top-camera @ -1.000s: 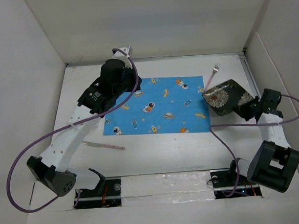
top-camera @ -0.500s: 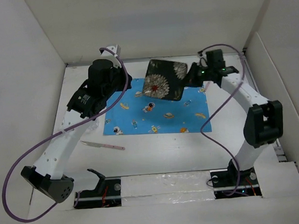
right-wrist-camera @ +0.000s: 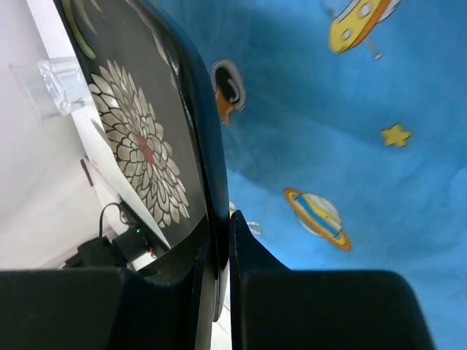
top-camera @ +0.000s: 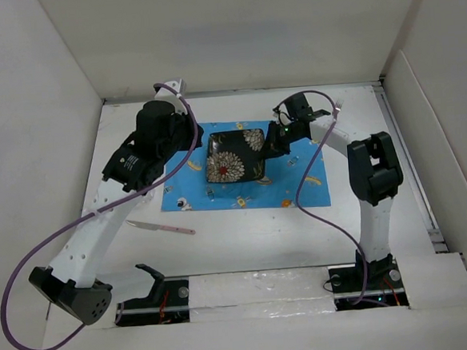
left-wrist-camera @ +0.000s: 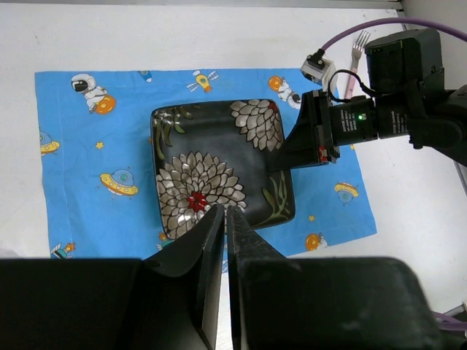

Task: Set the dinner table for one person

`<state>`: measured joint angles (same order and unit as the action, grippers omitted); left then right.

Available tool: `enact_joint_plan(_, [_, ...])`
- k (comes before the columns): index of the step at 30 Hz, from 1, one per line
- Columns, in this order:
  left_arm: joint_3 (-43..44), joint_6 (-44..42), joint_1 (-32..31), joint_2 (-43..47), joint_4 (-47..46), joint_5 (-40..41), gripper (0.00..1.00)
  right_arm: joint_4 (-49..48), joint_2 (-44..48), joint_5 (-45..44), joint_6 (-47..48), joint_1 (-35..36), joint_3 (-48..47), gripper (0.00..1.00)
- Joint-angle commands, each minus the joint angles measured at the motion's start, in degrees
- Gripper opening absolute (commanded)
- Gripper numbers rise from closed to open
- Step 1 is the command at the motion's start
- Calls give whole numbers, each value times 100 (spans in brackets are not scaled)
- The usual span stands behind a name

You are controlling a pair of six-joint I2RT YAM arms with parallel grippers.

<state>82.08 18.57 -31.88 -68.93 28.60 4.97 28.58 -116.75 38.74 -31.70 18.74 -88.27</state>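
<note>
A black square plate with white flowers (top-camera: 234, 156) lies flat over the middle of the blue cartoon-print placemat (top-camera: 302, 180), on it or just above it; I cannot tell which. My right gripper (top-camera: 270, 147) is shut on the plate's right rim; the right wrist view shows the rim (right-wrist-camera: 208, 146) pinched between its fingers, at the gripper (right-wrist-camera: 228, 219). My left gripper (left-wrist-camera: 226, 219) is shut and empty, hovering above the mat's back-left part. The white dinner table (top-camera: 262, 233) carries the mat.
A pink-handled knife (top-camera: 161, 226) lies on the table left of the mat's near edge. A pink-handled fork (top-camera: 337, 108) lies at the back right, also in the left wrist view (left-wrist-camera: 355, 55). White walls enclose the table on three sides.
My right arm swung the plate from the table's right side to the back, then lowered it over the middle of the placemat. My left arm drew back a little to the left.
</note>
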Motion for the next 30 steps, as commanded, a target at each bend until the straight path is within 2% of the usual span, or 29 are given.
enact_joint_plan(1, [-61,33,-11,204,-127,57,4,-555,91,547,-64,-46,-472,0])
enact_joint_plan(16, [-79,86,-11,2,-206,-23,10,270,-814,266,550,-213,-911,0])
enact_joint_plan(20, [-35,94,-11,-51,-197,73,16,815,-937,-59,805,-213,-1183,36])
enact_joint_plan(22, [0,155,-11,-121,-188,222,21,912,-745,-243,876,-213,-1271,47])
enact_joint_plan(26, [9,270,-11,-174,-162,408,25,1035,-455,-533,929,-319,-1368,58])
enact_joint_plan(27, [9,314,-11,-183,-162,460,30,1088,-384,-578,947,-388,-1412,59])
enact_joint_plan(30, [62,472,-11,-156,-144,566,33,1141,28,-868,991,-503,-1526,59])
